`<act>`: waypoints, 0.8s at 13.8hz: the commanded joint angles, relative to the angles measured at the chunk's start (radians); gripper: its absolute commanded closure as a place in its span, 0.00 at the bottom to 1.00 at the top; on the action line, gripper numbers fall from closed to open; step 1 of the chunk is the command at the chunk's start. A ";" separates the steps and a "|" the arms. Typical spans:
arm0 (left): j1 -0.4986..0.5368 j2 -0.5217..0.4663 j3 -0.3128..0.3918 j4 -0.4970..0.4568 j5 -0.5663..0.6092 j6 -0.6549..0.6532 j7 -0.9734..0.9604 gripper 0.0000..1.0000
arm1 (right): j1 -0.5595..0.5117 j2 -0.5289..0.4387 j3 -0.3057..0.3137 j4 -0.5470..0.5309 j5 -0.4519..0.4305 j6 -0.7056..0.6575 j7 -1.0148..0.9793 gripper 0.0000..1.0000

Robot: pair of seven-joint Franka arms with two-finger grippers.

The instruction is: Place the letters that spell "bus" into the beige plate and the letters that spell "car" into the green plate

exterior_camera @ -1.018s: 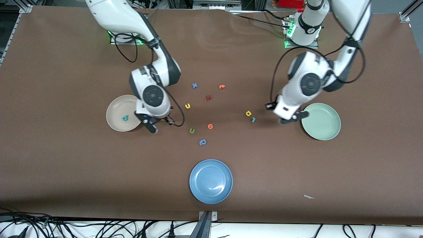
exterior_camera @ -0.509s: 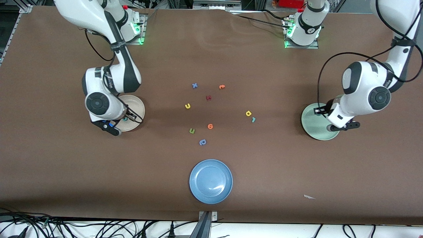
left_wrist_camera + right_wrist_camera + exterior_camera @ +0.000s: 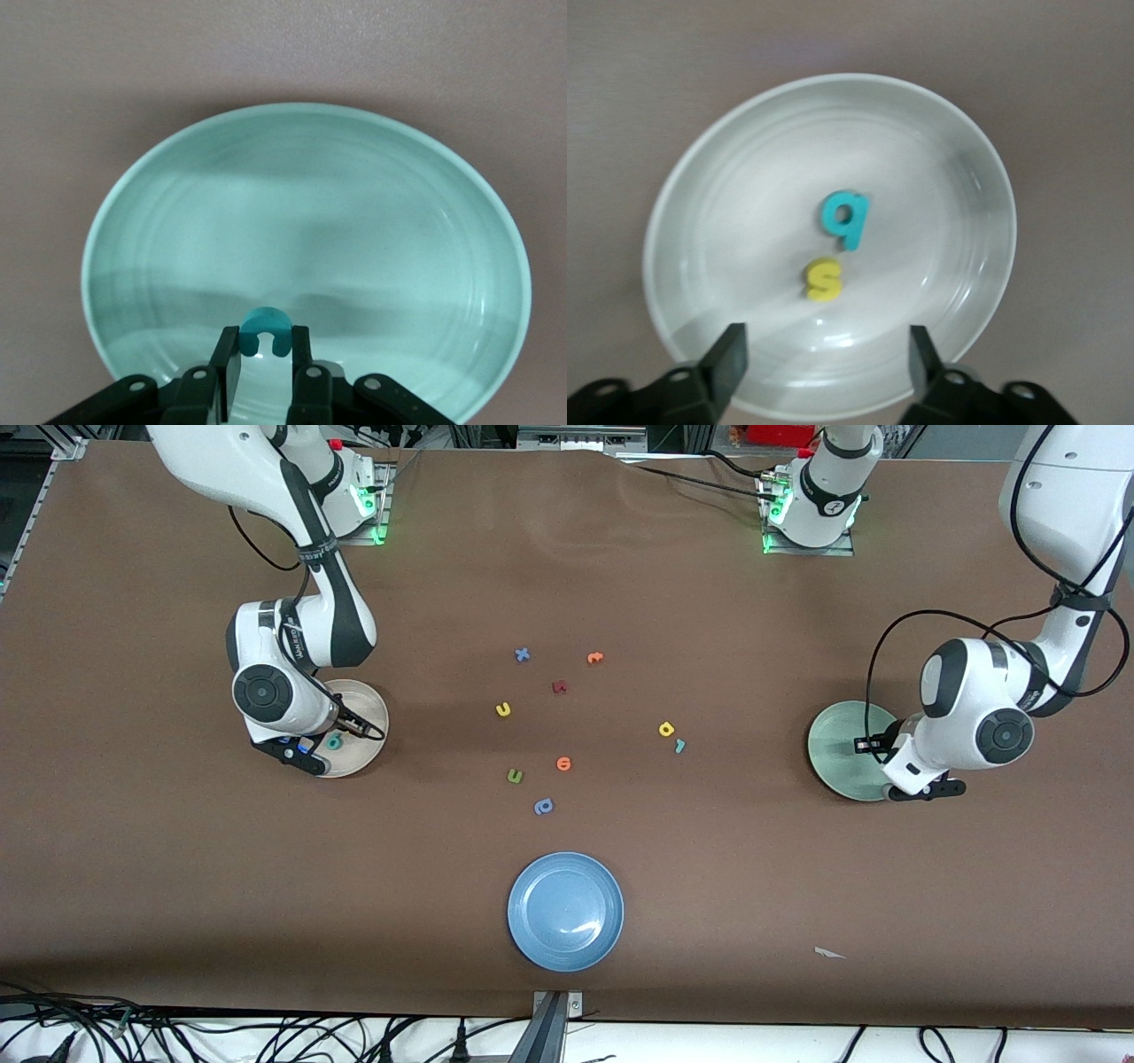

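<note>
Fingers: left gripper [image 3: 264, 376] clamped on the teal c [image 3: 266, 329], right gripper [image 3: 826, 359] spread wide and empty.
Front view: yellow u [image 3: 503, 709], yellow a [image 3: 666, 729] and teal r [image 3: 679, 746] lie mid-counter [image 3: 177, 868]. Left wrist view: c over the green plate [image 3: 177, 221]. Right wrist view: teal b [image 3: 846, 218] and yellow s [image 3: 824, 279] in the beige plate [image 3: 726, 177].

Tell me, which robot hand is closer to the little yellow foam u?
The right. The right gripper hangs open over the round beige plate, toward the right arm's end from the yellow foam u. The left gripper, pinching a teal foam c, is over the pale green plate, much farther away.
</note>
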 commanded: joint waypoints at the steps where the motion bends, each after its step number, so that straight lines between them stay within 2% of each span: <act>1: 0.011 -0.001 -0.013 0.021 0.021 -0.014 0.006 0.01 | 0.009 -0.029 0.073 0.068 0.015 -0.079 0.105 0.01; 3: 0.002 -0.044 -0.025 0.023 0.008 -0.052 -0.002 0.00 | 0.009 -0.020 0.163 0.091 0.015 -0.050 0.219 0.01; 6: 0.006 -0.122 -0.129 0.032 -0.033 -0.135 -0.117 0.00 | 0.014 0.009 0.282 0.102 0.015 0.094 0.274 0.01; 9: -0.001 -0.136 -0.212 0.032 -0.157 -0.134 -0.236 0.00 | 0.058 0.064 0.303 0.104 0.014 0.194 0.464 0.02; 11: -0.016 -0.126 -0.286 0.032 -0.162 -0.112 -0.383 0.00 | 0.097 0.086 0.303 0.105 0.012 0.254 0.489 0.48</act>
